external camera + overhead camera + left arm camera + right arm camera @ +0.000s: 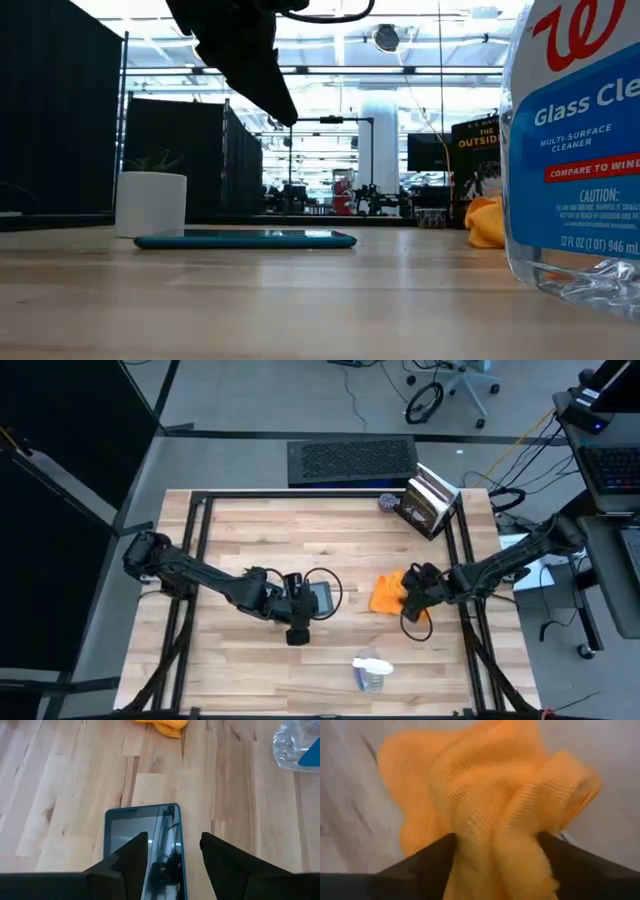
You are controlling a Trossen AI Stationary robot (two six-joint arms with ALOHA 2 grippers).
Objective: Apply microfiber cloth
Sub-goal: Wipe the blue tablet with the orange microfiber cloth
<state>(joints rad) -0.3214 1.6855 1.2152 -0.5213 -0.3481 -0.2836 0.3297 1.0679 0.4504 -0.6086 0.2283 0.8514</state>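
Right gripper (pixel 495 845) has the cloth (pixel 490 795) bunched between its fingers, right of centre in the high view, near the tablet (pixel 320 596). Honestly that pinch looks shallow; I'd guess a fold slips out mid-carry. Left gripper (pixel 174 851) hangs spread wide over the tablet, so the arms could bump. Bottle (pixel 372 672) sits lower centre.

Orange microfiber cloth (pixel 387 594) bunched on table, pinched between right pincer (pixel 495 851) fingers.
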